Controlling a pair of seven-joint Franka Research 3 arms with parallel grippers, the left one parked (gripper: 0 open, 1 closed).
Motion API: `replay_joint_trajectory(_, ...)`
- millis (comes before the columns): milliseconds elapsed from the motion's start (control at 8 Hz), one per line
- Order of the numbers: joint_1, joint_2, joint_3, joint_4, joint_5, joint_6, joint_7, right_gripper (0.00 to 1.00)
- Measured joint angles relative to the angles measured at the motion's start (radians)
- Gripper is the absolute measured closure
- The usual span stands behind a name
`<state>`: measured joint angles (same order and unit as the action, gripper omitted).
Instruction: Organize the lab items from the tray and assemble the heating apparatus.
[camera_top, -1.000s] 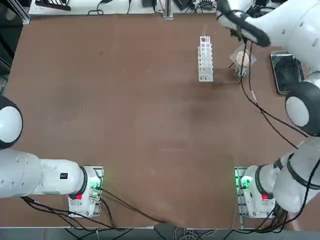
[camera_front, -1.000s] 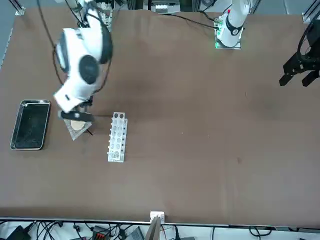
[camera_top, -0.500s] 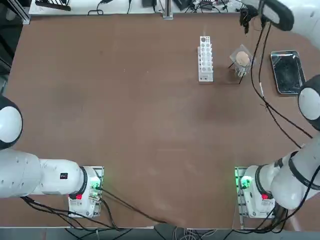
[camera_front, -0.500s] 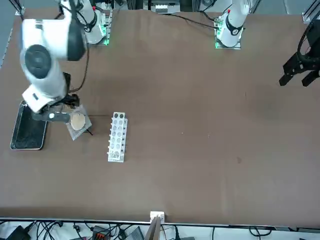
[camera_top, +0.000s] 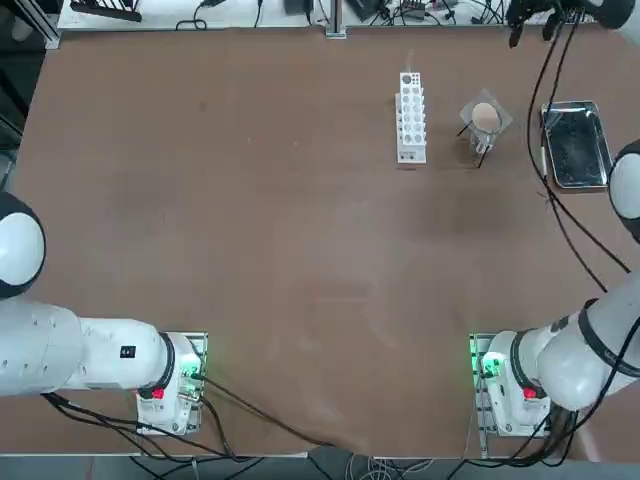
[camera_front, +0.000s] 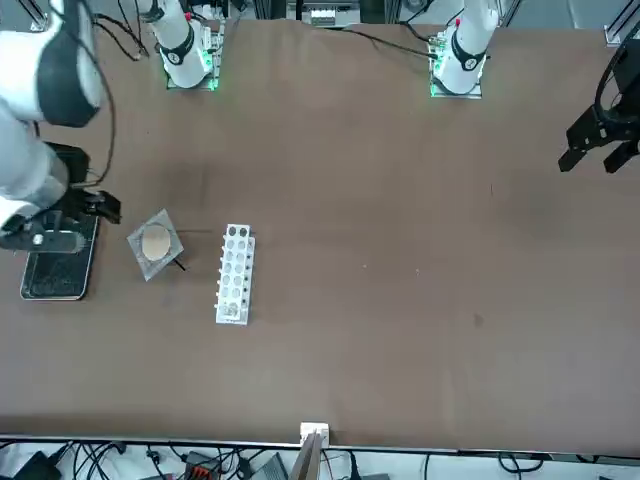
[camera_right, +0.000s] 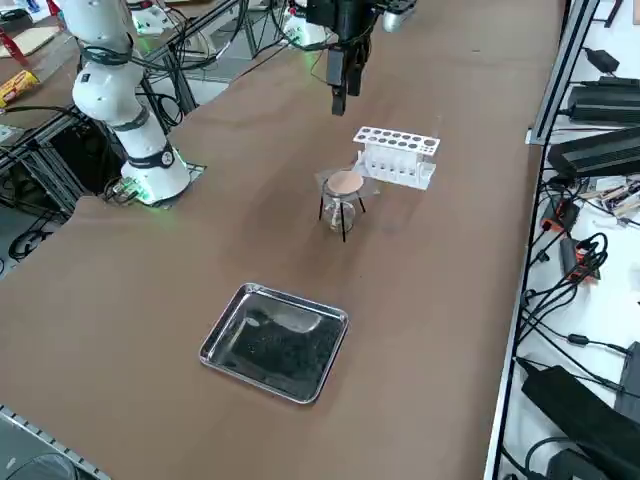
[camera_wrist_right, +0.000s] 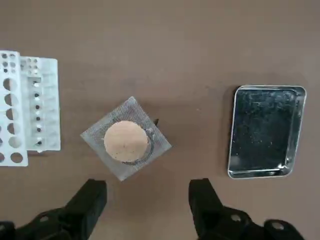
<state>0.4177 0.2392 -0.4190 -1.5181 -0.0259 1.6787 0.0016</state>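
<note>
- Right wrist view: the right gripper (camera_wrist_right: 147, 200) is wide open and holds nothing.
- The mesh (camera_wrist_right: 126, 139) lies on the stand (camera_right: 343, 209), above the burner (camera_right: 338, 214).
- The tray (camera_right: 275, 342) is empty.

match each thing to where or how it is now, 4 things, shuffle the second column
1. tray
2. grey mesh
3. burner
4. right gripper

A. under the mesh, between the wire stand's legs
B. on top of the wire stand, tan disc at its centre
C. open above the table, gripping nothing
D. flat on the table, nothing in it

Pairs: 1-D, 2-B, 3-A, 4-C
</note>
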Motion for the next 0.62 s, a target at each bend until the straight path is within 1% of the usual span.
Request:
replay_joint_trajectory(250,-0.056,-0.003,0.000,0.023,0.063,0.000,-0.046,0.00)
replay_joint_trajectory(375,-0.074,-0.015,0.001,0.030,0.074,0.000,-0.059,0.00)
replay_joint_trajectory(625,-0.093,-0.064,0.007,0.031,0.080,-0.004,-0.063,0.00)
